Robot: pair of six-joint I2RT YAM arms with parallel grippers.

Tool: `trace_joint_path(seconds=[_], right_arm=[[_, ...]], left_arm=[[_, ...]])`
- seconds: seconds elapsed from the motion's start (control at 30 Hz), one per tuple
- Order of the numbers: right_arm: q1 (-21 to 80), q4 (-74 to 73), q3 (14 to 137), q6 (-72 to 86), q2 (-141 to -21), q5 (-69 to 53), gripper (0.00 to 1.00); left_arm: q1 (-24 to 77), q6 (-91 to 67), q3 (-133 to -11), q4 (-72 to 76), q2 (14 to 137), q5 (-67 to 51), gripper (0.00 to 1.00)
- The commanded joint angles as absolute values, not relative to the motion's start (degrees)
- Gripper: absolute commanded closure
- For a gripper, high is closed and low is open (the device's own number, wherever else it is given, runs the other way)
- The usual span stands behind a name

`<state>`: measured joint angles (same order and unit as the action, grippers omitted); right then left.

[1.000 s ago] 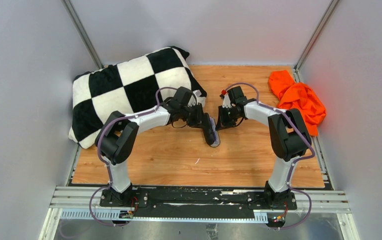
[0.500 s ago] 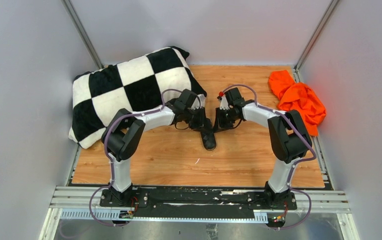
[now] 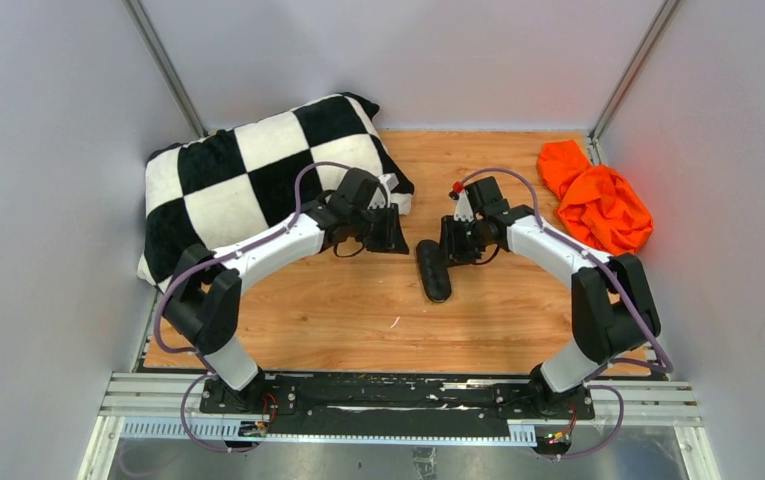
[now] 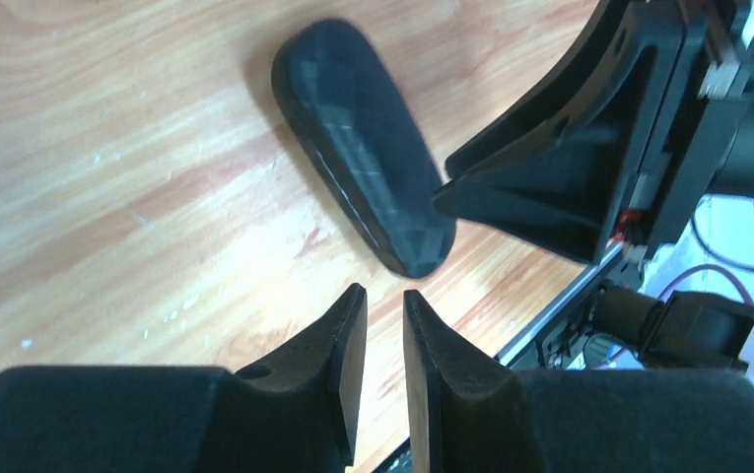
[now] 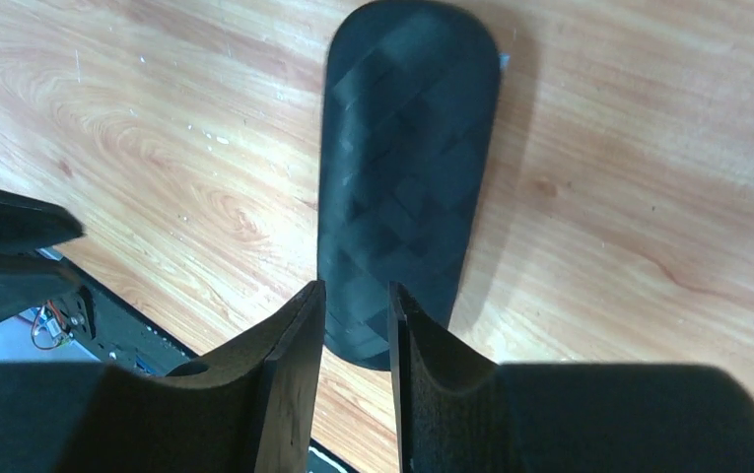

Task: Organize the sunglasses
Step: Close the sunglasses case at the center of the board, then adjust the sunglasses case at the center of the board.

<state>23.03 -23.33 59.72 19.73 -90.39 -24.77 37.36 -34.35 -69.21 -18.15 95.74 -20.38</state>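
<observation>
left gripper (image 4: 384,298) | slit-narrow gap, empty | right gripper (image 5: 355,290) | same (above black case (image 5: 407,148))

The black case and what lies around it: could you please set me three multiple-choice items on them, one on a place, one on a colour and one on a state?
1. Where does the black case lie?
A. On the checked pillow
B. On the metal rail at the near edge
C. On the wooden table, between the two arms

2. What colour is the crumpled cloth at the far right corner?
A. Blue
B. Orange
C. Green

3. In what state is the black case?
A. Closed, lying flat
B. Open, lining showing
C. Standing upright on one end

Answers:
1. C, since the top view shows it on bare wood between the arms.
2. B, since the cloth is bright orange.
3. A, since both wrist views show only its shut dark shell, flat on the wood.
</observation>
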Motion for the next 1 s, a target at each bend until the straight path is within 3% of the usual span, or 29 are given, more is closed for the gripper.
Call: trace_joint_path(seconds=[0.0, 0.13, 0.27, 0.3, 0.5, 0.83, 0.87, 0.97], right_arm=[[21.06, -25.29, 56.46, 20.01, -87.26, -27.87, 0.64], [21.13, -24.26, 55.82, 21.36, -84.94, -28.73, 0.50], [24.84, -28.07, 59.72, 19.51, -84.74, -20.54, 0.06], [26.45, -29.69, 61.22, 18.69, -85.44, -16.97, 0.02], [32.89, -38.79, 69.43, 18.30, -93.22, 1.98, 0.00], [35.77, -38.08, 73.00, 21.69, -105.68, 3.73, 0.00], [35.77, -37.95, 73.19, 21.83, -106.14, 3.84, 0.03], [35.50, -37.24, 72.99, 22.15, -105.73, 4.12, 0.29]], left_arm=[[37.71, -32.79, -64.55, -22.24, 90.62, -18.38, 0.72], [37.87, -33.81, -57.84, -22.79, 82.19, -18.09, 0.68], [37.86, -35.11, -50.98, -24.07, 74.13, -16.36, 0.66], [37.88, -35.29, -49.77, -24.49, 72.61, -16.04, 0.66], [37.84, -37.03, -44.73, -26.15, 65.56, -12.59, 0.65], [37.83, -40.85, -38.37, -25.29, 57.88, -9.31, 0.64], [37.85, -40.87, -38.02, -25.27, 57.86, -9.43, 0.63], [37.80, -40.74, -37.38, -25.18, 57.80, -9.62, 0.63]])
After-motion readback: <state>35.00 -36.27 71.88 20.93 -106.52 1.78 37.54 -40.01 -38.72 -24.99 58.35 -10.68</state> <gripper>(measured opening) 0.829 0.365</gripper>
